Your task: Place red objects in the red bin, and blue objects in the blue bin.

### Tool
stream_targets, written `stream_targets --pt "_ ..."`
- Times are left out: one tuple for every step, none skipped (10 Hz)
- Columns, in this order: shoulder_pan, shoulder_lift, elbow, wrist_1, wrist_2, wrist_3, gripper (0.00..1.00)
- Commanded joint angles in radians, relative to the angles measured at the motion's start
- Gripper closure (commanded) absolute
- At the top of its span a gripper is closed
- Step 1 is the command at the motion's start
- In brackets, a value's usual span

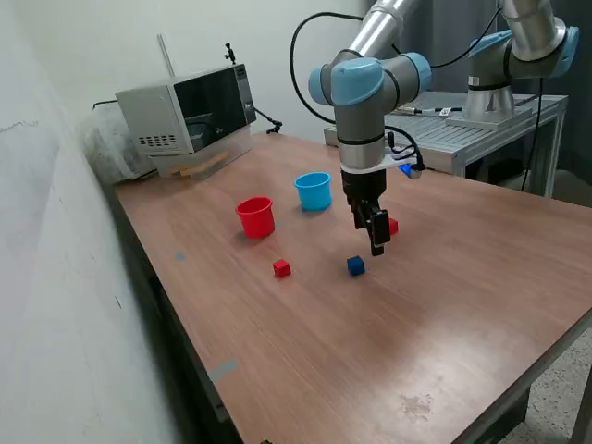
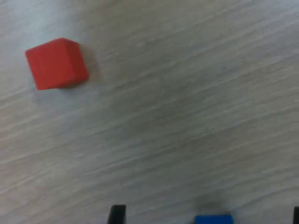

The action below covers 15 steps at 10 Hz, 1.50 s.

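Reaching down over the wooden table, the UR5e arm hangs nearly vertical from its pale blue elbow joint, wrist pointed straight at the tabletop. The gripper sits low, close above the surface, its black fingers wide apart. In the wrist view only two dark finger tips poke in at the frame's edge, standing well apart with a blue cube's edge showing between them, so the claw looks released and holds nothing.

Taking the gripper as the dial's centre in the exterior view, a dark blue cube lies just beside it at about seven o'clock, flat on the table. A red cube rests further out at roughly eight o'clock. The red cup stands upright near ten o'clock, and the light blue cup stands upright at about eleven, the two cups near each other but apart. A second red cube peeks out at about one o'clock, mostly hidden behind the gripper's fingers.

The wrist view shows a red cube whole, slightly blurred, and a blue cube cut off by the frame edge, only a sliver of it visible. I can make out only one blue cube on the table. A microwave sits at the far corner.
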Motion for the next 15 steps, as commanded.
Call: stream_targets --pt "0.012 0.027 -0.028 -0.012 -0.001 0.001 0.0" --pt "0.012 0.035 -0.04 -0.02 -0.001 0.001 0.0" --pt "0.012 0.043 -0.051 -0.023 -0.001 0.001 0.0" --pt "0.012 0.052 -0.061 -0.03 -0.001 0.002 0.0" --pt "0.012 0.055 -0.071 -0.039 -0.003 0.001 0.0" --pt "0.012 0.06 -0.074 -0.046 -0.003 0.001 0.0" --pt "0.011 0.061 -0.078 -0.058 -0.003 0.002 0.0" --pt "0.002 0.061 -0.08 -0.072 -0.003 0.001 0.0" --pt "-0.003 0.061 -0.078 -0.078 -0.004 0.002 0.0" --pt "-0.006 0.063 -0.078 -0.087 -0.006 0.002 0.0" --pt "-0.015 0.064 -0.077 -0.089 -0.016 0.002 0.0" --pt "-0.021 0.064 -0.074 -0.089 -0.016 0.002 0.0" --pt "-0.026 0.064 -0.066 -0.095 -0.016 0.002 0.0" --pt "-0.027 0.063 -0.065 -0.099 -0.016 0.001 0.0" --pt "-0.027 0.063 -0.062 -0.101 -0.016 0.002 0.0"
